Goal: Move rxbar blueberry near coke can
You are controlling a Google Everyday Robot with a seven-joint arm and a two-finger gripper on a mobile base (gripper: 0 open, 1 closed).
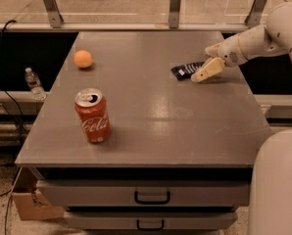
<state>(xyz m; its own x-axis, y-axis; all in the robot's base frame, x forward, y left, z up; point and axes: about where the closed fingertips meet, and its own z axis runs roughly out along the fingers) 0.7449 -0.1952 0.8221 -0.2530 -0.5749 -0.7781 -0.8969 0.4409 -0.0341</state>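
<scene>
The gripper (pixel 203 62) hangs low over the counter (pixel 185 131) at about 2 o'clock, taking the far edge as 12. It is released: its two tan fingers (pixel 208 69) are spread apart and clasp nothing. The white arm (pixel 256 39) reaches in from 3 o'clock.

The rxbar blueberry (pixel 184 70) lies flat on the counter just at the gripper's 9 o'clock. The nearer finger overlaps the bar's right end, and whether it touches the bar cannot be told.

The coke can (pixel 93 116) stands upright well apart from the bar, toward 8 o'clock from it, near the counter's front left. An orange ball (pixel 83 58) rests at the counter's 10 o'clock, beyond the can toward 12.

Off the counter at 9 o'clock a water bottle (pixel 34 83) stands lower down. Two drawers (pixel 152 195) with dark handles face out at 6 o'clock, and a cardboard box (pixel 28 204) sits on the floor at 7 o'clock.
</scene>
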